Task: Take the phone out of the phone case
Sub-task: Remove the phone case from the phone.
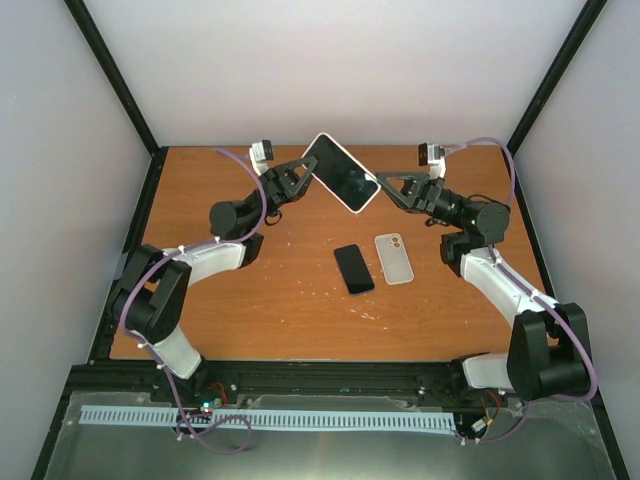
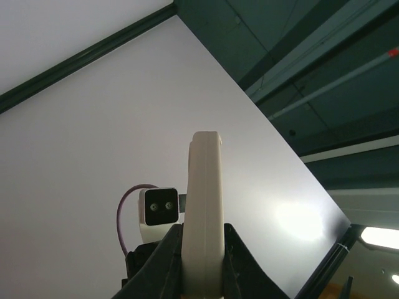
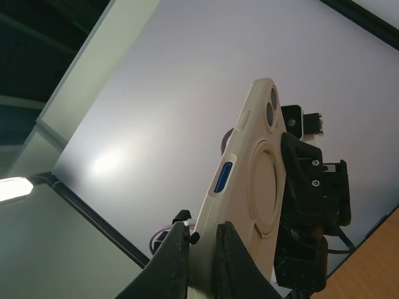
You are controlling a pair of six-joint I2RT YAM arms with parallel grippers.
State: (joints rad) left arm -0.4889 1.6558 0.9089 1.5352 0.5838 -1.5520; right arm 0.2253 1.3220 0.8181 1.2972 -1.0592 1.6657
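In the top view, two arms meet in the upper middle of the frame. They hold one phone (image 1: 345, 178), dark screen up, inside its pale phone case (image 1: 318, 146), tilted and clear of the surface (image 1: 250, 300). The left pincer (image 1: 308, 172) is clamped on the upper-left end, and the right pincer (image 1: 380, 185) is clamped on the lower-right end. Two more items lie flat at the centre of the surface: one black handset (image 1: 353, 268) and, just beside it on the right but apart, one spare pale case (image 1: 394, 258).

The left wrist view shows only the phone case (image 2: 204, 205) edge-on, pinched between both fingers (image 2: 167, 261) of the left pincer (image 2: 202, 277). The other arm's wrist camera (image 2: 159, 208) is behind it. The surface is not visible here.

The right wrist view alone shows the back of the phone case (image 3: 255, 187). On it are two lenses, a ring and one blue side button (image 3: 222, 177). The right pincer (image 3: 202, 261) grips its lower edge, and the left pincer (image 3: 312, 199) is on the far side.
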